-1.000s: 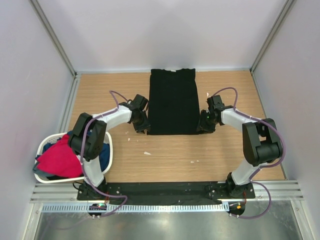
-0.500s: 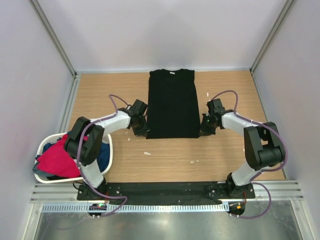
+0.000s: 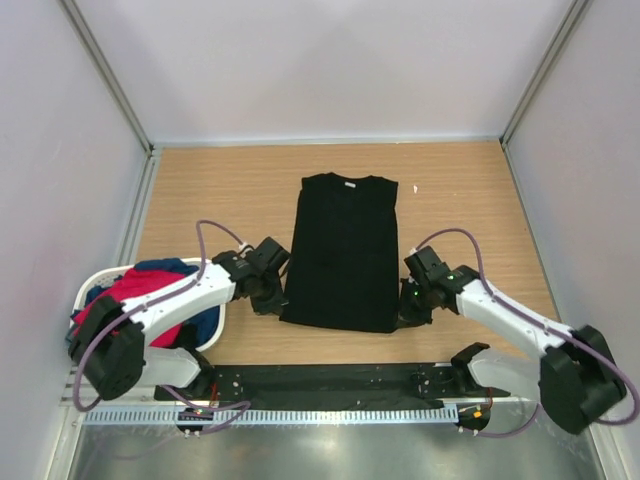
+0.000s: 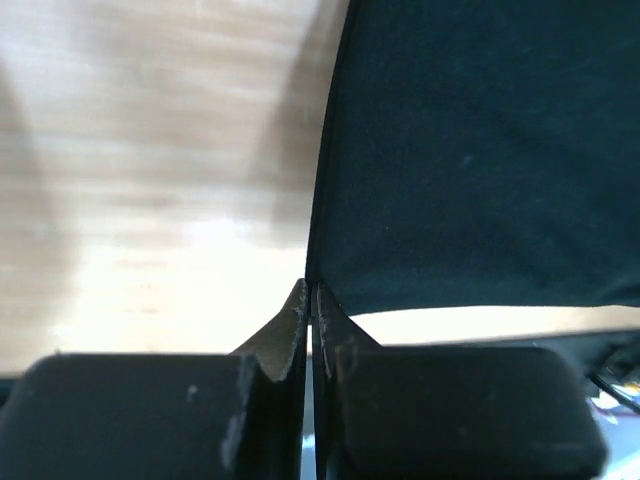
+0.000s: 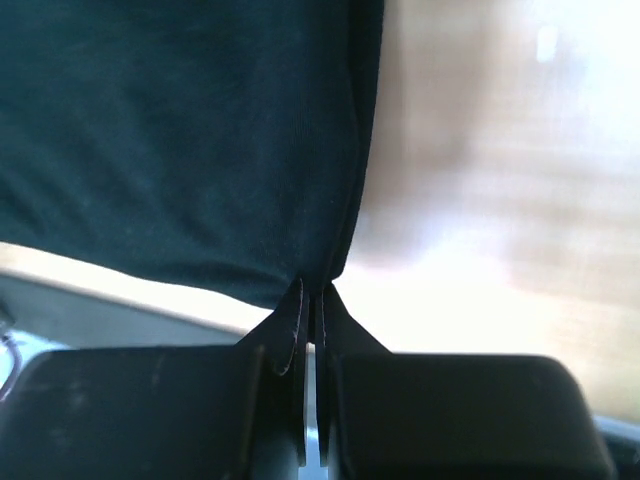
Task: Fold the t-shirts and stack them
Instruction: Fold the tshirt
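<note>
Left gripper (image 4: 311,295) and right gripper (image 5: 312,290) have just pinched shut on the near corners of the black t-shirt (image 3: 345,250); it has slid from the far edge of the table (image 3: 200,190) to its middle, lying flat; probably making room for the next fold.

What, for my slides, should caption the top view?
Left tool and right tool pinch the black t-shirt by its near corners.

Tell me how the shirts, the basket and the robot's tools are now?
black shirt: flat on the table, sides folded in.
left tool: shut on the black shirt's near left corner.
right tool: shut on its near right corner.
basket: upright, holding shirts.
red shirt: crumpled in the basket.
blue shirt: crumpled in the basket.
</note>
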### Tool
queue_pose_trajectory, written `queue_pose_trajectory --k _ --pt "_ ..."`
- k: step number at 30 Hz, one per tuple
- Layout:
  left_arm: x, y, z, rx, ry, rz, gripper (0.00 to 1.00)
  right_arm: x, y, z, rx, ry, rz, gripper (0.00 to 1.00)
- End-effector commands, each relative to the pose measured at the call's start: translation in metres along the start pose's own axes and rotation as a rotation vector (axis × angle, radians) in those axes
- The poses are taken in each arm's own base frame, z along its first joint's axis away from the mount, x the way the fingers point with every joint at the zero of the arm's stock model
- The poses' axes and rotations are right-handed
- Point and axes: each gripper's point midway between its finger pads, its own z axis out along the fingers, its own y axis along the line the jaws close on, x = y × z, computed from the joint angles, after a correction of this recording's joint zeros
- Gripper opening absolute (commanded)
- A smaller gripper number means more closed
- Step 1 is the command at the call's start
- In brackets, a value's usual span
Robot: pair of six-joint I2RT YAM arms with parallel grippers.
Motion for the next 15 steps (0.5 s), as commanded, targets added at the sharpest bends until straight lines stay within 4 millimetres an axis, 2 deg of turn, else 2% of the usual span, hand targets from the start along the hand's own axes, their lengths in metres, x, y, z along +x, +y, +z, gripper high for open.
queue_pose_trajectory --k 1,4,5,6,8,12,15 --pt "0.017 0.013 -0.027 -0.025 -0.011 -0.049 0.0 0.019 -0.006 -0.024 0.035 -0.002 0.109 0.01" --pt "0.03 0.014 -0.043 -0.025 -0.018 -0.034 0.0 0.022 -0.002 -0.043 0.006 -0.041 0.127 0.01" --pt "0.029 0.01 -0.051 -0.019 -0.036 -0.031 0.0 0.021 0.001 -0.049 -0.008 -0.051 0.136 0.01" --pt "0.031 0.019 -0.057 -0.06 -0.047 -0.016 0.0 0.021 0.003 -0.054 -0.023 -0.067 0.137 0.01" --pt "0.033 0.018 -0.073 -0.063 -0.063 0.015 0.0 0.023 0.005 -0.063 -0.031 -0.073 0.158 0.01" --pt "0.042 0.017 -0.094 -0.035 -0.07 0.042 0.0 0.023 0.005 -0.082 -0.031 -0.116 0.177 0.01" --pt "0.049 0.019 -0.103 -0.03 -0.087 0.057 0.0 0.015 0.011 -0.099 -0.053 -0.17 0.182 0.01"
